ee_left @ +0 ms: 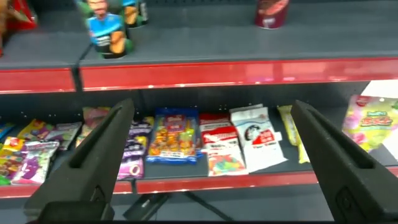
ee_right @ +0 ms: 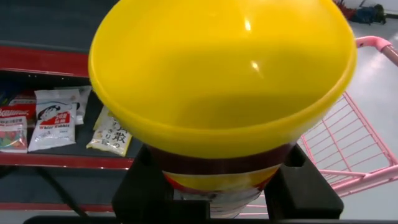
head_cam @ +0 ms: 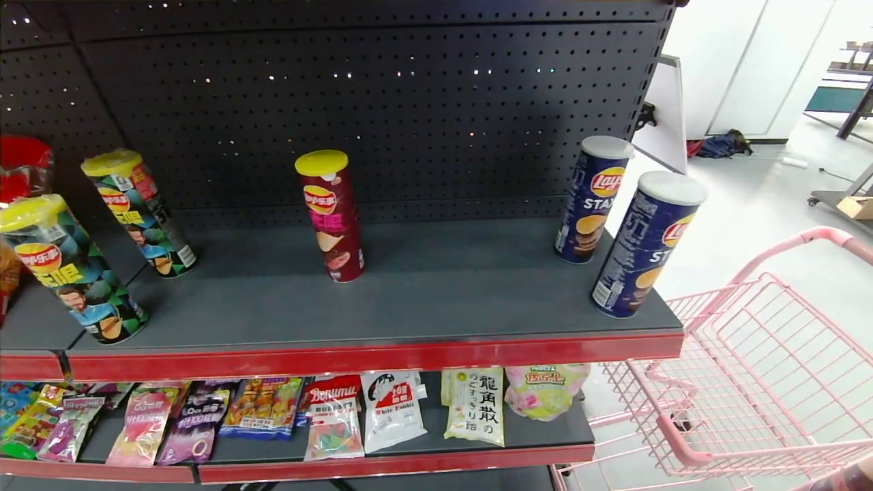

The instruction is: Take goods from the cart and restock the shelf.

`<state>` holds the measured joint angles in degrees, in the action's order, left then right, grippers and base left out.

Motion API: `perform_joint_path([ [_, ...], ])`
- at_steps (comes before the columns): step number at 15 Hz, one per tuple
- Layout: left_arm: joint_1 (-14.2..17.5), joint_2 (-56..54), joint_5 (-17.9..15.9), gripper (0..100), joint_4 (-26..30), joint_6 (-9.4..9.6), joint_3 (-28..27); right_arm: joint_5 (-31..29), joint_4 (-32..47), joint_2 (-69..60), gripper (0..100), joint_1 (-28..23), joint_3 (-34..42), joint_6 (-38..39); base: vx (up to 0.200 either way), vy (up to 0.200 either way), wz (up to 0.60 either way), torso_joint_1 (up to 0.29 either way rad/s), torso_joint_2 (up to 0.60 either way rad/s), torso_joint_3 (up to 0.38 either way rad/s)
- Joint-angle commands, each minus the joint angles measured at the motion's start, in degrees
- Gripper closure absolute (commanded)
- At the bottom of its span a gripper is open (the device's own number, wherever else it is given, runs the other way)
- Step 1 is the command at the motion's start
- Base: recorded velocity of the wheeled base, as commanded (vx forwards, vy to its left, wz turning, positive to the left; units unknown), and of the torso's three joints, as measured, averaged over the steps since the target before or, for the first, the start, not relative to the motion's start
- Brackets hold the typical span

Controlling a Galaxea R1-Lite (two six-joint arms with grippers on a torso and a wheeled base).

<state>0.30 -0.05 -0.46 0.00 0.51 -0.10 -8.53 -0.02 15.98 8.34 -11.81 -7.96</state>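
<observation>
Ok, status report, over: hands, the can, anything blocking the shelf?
Left hand open, empty, by lower shelf. Right hand shut on yellow-lidded chip can. Upper shelf gap free beside maroon can; nothing in the way.

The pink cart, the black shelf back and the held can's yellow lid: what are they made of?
Pink wire cart: likely metal wire, glossy pink coating; thin rods in a welded-looking grid.
Black perforated back panel: probably matte painted sheet metal; regular punched holes.
Round yellow lid on the chip can in the right claw: seemingly smooth plastic; soft glints.
</observation>
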Motion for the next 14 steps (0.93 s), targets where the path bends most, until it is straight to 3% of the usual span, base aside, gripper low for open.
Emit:
perform_joint_path([
  [1, 0.0, 0.0, -0.1, 0, 0.0, 0.02, 0.0, 0.1, -0.1, -0.9, 100, 0.0, 0.1, 0.1, 0.000, 0.200, 0.00, 0.007, 0.00, 0.012],
  [9, 0.0, 0.0, 0.0, 0, 0.0, 0.02, 0.0, 0.1, -0.1, -1.0, 100, 0.1, 0.6, 0.0, 0.000, 0.200, 0.00, 0.002, 0.00, 0.004],
  [14, 0.0, 0.0, 0.0, 0, 0.0, 0.02, 0.0, 0.2, -0.1, -1.3, 100, 0.1, 1.1, 0.0, 0.000, 0.000, 0.00, 0.000, 0.00, 0.000],
])
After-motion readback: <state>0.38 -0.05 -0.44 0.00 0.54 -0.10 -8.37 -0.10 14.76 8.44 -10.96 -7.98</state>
